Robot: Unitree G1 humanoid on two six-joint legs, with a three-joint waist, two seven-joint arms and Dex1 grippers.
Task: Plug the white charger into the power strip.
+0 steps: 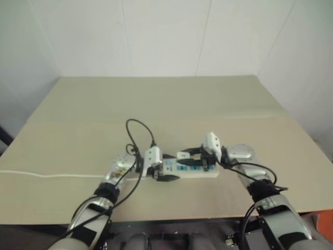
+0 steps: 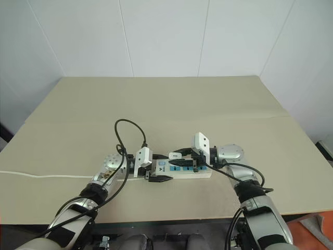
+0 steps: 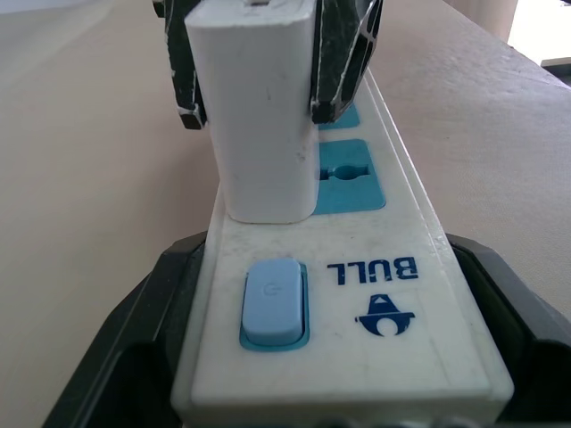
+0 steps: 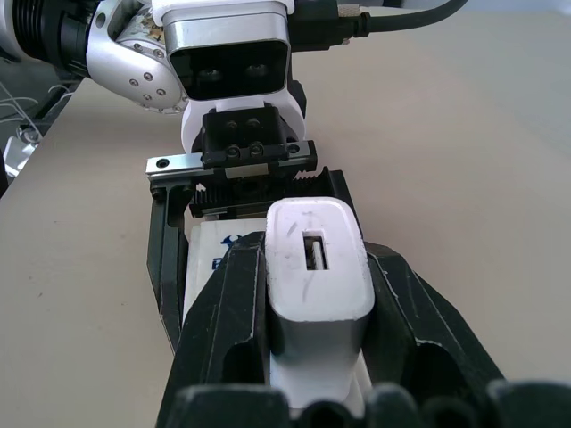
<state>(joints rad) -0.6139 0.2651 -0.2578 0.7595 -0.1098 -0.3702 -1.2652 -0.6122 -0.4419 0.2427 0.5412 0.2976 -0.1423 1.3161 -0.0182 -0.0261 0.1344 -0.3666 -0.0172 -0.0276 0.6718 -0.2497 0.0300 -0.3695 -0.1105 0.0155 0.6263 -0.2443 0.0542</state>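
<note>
On the tan table [image 2: 218, 99], I am bracing the power strip [image 3: 375, 357] by its switch end, my left gripper [image 4: 254, 192] spread wide with a finger on either side of the bar. My right gripper [image 3: 259, 85] is pinching the white charger [image 3: 263, 125] between both fingers, holding it upright on the strip, just beside the blue switch [image 3: 272, 303] and covering the nearest socket.

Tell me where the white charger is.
In the left wrist view the white charger stands upright on the power strip, beside the blue switch, clamped between the right gripper's fingers.
</note>
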